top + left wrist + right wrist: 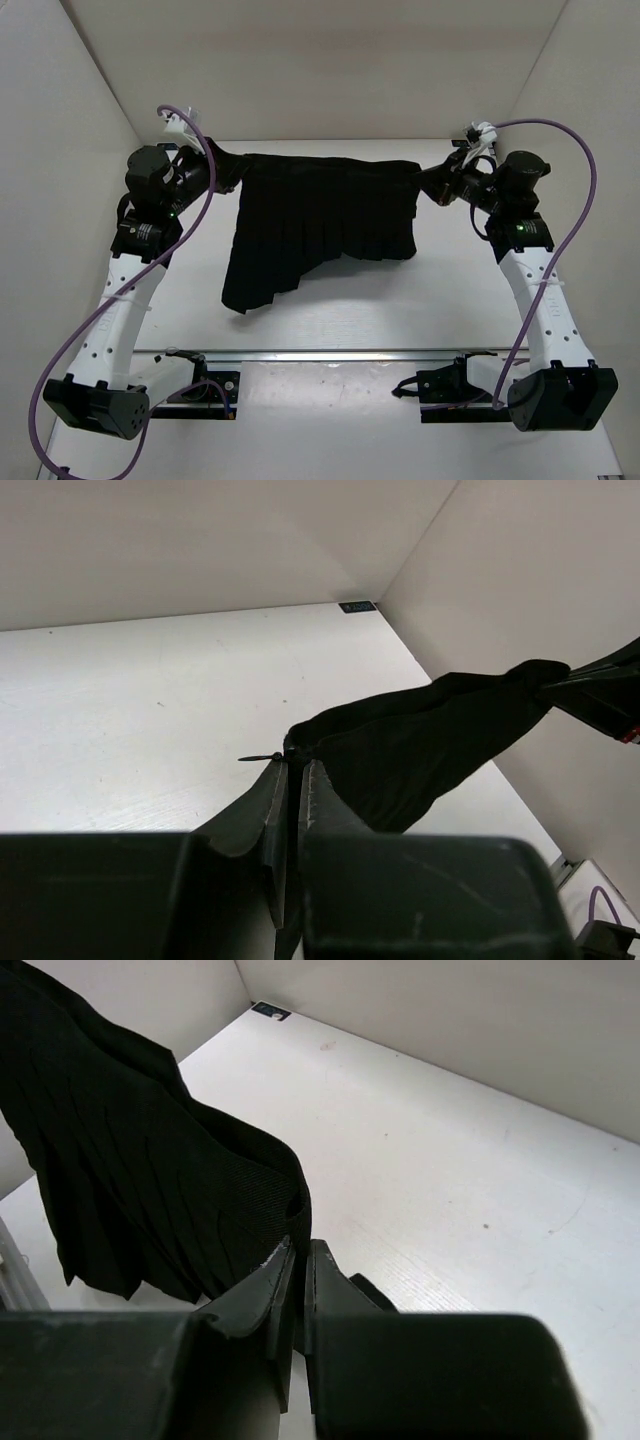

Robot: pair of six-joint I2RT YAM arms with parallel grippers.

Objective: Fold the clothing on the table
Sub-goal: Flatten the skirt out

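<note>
**Skirt held up by its waistband, no fold made yet**

The black pleated fabric skirt (320, 225) is stretched between the two arms over the far half of the large flat white table (480, 300), its waistband running parallel to the far edge and its flared hem hanging toward the near edge. The hem is uneven: the part on the left side reaches much further toward the near edge than the part on the right. Whether the lowest point rests on the table or hangs just above it, I cannot tell.

The left gripper (228, 176) has its jaws drawn almost together on the left end of the waistband; in its wrist view a bunched corner of black cloth is pinched at the fingertips (283, 780). The right gripper (428, 186) is clamped tight on the opposite end, with the ribbed band nipped between its fingertips (283, 1265).

As for progress, I judge the work to be at its opening stage: the skirt is gripped and spread to full width, but no layer has been laid over another. Laying it flat, folding it and smoothing it all remain to be done.
</note>
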